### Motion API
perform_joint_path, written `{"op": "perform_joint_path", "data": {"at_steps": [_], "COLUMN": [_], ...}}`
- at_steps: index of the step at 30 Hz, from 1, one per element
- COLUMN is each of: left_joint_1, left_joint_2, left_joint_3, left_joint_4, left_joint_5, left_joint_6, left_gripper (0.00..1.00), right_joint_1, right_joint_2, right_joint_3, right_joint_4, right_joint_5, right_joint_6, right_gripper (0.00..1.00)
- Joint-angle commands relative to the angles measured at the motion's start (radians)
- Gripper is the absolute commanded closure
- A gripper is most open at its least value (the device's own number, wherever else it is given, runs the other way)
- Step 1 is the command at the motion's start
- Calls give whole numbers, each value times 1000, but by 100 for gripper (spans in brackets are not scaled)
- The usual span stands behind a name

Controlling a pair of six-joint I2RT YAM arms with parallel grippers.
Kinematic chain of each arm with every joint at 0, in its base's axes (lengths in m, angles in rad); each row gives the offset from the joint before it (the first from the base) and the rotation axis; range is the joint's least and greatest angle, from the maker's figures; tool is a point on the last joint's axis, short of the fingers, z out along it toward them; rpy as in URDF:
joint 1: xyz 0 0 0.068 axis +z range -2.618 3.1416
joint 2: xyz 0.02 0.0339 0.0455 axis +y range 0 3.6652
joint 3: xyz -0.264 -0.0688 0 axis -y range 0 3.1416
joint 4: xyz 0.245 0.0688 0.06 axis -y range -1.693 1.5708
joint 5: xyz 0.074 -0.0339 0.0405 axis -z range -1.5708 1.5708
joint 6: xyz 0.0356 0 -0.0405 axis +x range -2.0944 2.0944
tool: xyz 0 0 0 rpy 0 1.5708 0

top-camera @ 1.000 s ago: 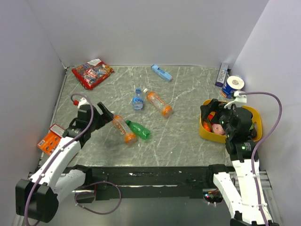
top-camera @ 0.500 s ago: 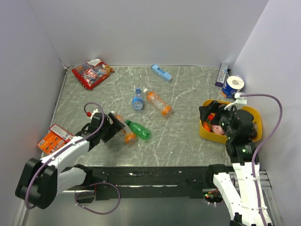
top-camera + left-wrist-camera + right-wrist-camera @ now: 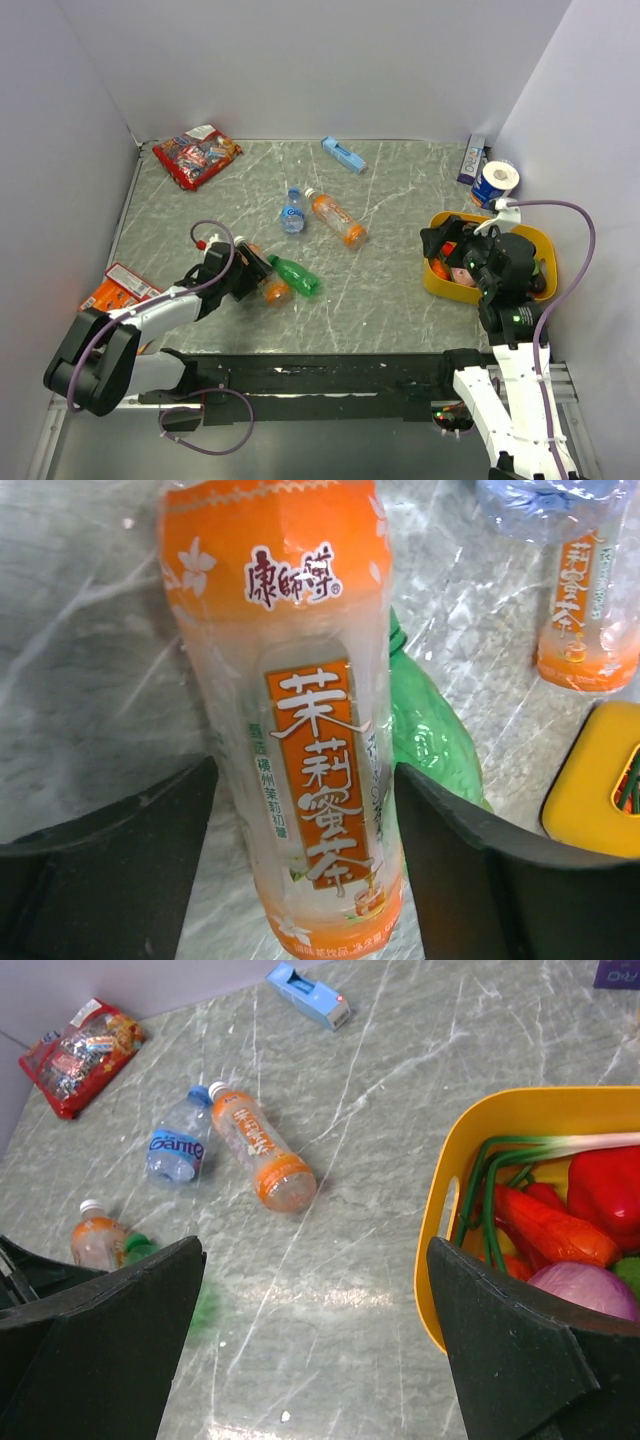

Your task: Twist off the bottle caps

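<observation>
Between left jaws, orange bottle (image 3: 310, 780), contact unclear, green bottle (image 3: 435, 740) mostly visible beside it, right jaws wide, empty

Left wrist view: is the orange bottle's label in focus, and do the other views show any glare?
Left wrist: orange bottle label sharp, clear bottle at the top edge blurred. Right wrist: bright glare patch on the table. Top external: evenly lit, no strong glare.

Near tea bottle (image 3: 300, 730): orange label, white characters, white flower motifs.
Green bottle (image 3: 435, 730): translucent green throughout.
Far tea bottle (image 3: 258, 1150): orange, white cap.
Water bottle (image 3: 176, 1145): clear, blue label.
Table (image 3: 400, 280): grey-green marble, white veining.
Tub (image 3: 450, 1190): yellow.
Snack bag (image 3: 195, 155): red, multicoloured print.
Flat box (image 3: 343, 154): light blue.
</observation>
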Motion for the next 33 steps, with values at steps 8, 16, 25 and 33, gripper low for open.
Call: {"op": "perform_joint_path", "data": {"at_steps": [8,16,25,33], "left_joint_1": [-13,-13,-59,-246], "left_joint_2": [-46,-477,-413,-94], "left_joint_3": [-62,-36,264,608], "left_joint_4": [177,-44,-86,-152], "left_joint_5": [-102,-150,246,335], "left_joint_6": [71,262,765,1115], "left_gripper": [39,42,45,48], "right_joint_1": [5,3,8,19], "right_joint_2": [-12,-12,145,241], "right_joint_3": [25,23,115,192], "right_joint_4": [-12,49,189,448], "right_joint_5": [-2,-112,-359,-502], "right_joint_6": [0,45,186,442], "right_gripper": [0,1,6,7]}}
